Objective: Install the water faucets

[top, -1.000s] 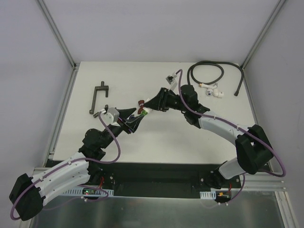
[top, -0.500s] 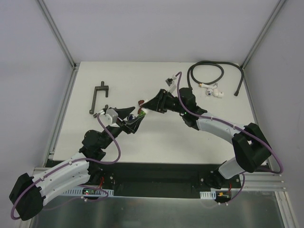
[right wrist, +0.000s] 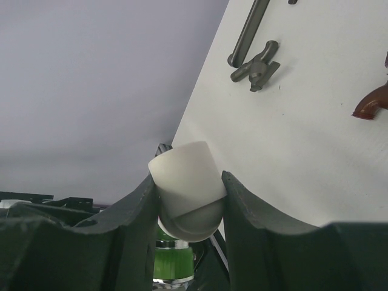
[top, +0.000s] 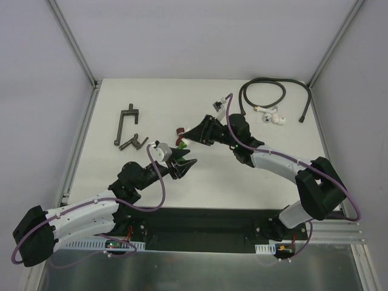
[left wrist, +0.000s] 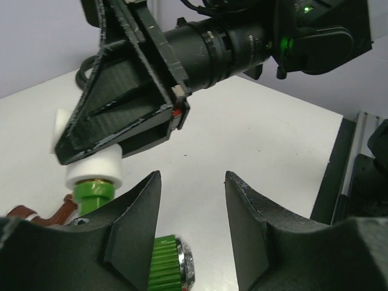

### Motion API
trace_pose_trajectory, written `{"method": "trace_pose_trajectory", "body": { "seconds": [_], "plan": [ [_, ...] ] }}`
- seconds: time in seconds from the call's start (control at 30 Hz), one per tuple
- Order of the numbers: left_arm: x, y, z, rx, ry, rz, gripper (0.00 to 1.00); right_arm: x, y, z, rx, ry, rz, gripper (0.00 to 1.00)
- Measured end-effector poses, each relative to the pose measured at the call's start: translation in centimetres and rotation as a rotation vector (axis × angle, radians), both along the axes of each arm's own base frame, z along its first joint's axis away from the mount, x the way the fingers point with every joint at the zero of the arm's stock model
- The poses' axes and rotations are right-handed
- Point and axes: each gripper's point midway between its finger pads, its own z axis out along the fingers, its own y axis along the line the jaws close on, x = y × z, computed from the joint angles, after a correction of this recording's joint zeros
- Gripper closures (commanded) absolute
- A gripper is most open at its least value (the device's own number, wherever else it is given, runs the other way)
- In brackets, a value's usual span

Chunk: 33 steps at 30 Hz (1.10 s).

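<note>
My right gripper (top: 187, 138) is shut on a small white elbow fitting (right wrist: 187, 180), held above the table. The bright green faucet (top: 181, 145) hangs joined to that fitting; it shows below it in the left wrist view (left wrist: 93, 191) and the right wrist view (right wrist: 173, 264). Its ribbed green knob with a silver end (left wrist: 168, 264) sits by my left gripper's left finger. My left gripper (top: 183, 164) is open and empty beside the green faucet; in its own view (left wrist: 191, 179) the jaws stand wide apart. The dark red faucet (top: 179, 131) lies on the table beside the right gripper.
A black hose (top: 263, 91) with white fittings beside it lies at the back right. A dark grey metal bracket (top: 125, 122) and a smaller grey piece (top: 133, 143) lie at the left. White walls and metal rails bound the table.
My left gripper has drawn back from the green faucet, towards the near edge and a little right, uncovering the small grey piece. The right gripper has held nearly still with the fitting.
</note>
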Motion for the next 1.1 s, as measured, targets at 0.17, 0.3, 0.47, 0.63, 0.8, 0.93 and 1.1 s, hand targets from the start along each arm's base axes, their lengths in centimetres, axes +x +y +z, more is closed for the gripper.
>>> {"method": "trace_pose_trajectory", "body": {
  "seconds": [0.17, 0.3, 0.47, 0.63, 0.8, 0.93, 1.1],
  "plan": [
    [-0.4, -1.3, -0.4, 0.035, 0.02, -0.044, 0.48, 0.1, 0.0, 0.1, 0.002, -0.002, -0.006, 0.98],
    [-0.2, -0.7, -0.1, 0.017, 0.041, -0.012, 0.38, 0.4, -0.5, -0.2, 0.0, -0.001, -0.019, 0.98],
    [-0.5, 1.5, 3.1, -0.107, 0.05, 0.055, 0.3, 1.1, -1.9, -0.4, -0.004, -0.003, -0.061, 0.98],
    [-1.3, 1.9, 4.3, -0.204, 0.125, 0.036, 0.26, 1.3, -3.0, 0.5, 0.015, -0.028, -0.092, 0.98],
    [-1.4, 0.1, 1.3, -0.196, 0.271, -0.017, 0.24, 1.3, -3.4, 0.8, 0.041, -0.036, -0.101, 0.98],
    [-1.2, -0.6, -2.2, -0.153, 0.383, -0.01, 0.24, 1.2, -3.7, 1.0, 0.056, -0.037, -0.109, 0.98],
    [-1.0, -0.9, -3.6, -0.152, 0.438, 0.0, 0.24, 1.0, -4.4, 2.0, 0.075, -0.062, -0.125, 0.98]
  ]
}}
